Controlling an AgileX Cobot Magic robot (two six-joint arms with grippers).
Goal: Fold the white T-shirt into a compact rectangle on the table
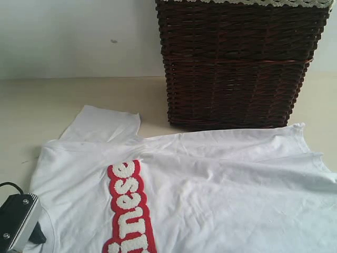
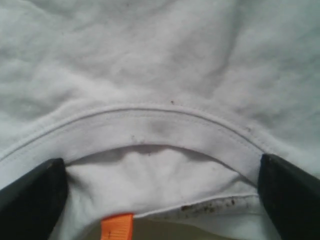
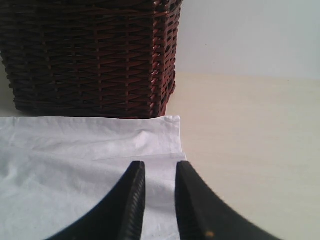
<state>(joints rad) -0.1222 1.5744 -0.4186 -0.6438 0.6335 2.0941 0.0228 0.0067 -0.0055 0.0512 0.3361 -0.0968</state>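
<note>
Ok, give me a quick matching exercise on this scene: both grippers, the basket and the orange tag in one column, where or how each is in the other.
1 left gripper
2 right gripper
3 wicker basket
4 orange tag

A upright, beyond the white T-shirt
B inside the neck opening
C jaws wide, either side of the collar
D jaws narrow, over a corner of the shirt

Pairs: 1-C, 2-D, 3-A, 4-B

Black left claw (image 2: 159, 167) and right claw (image 3: 160, 169); silver screwed plate (image 1: 23, 221), black cable (image 1: 10, 185).
</note>
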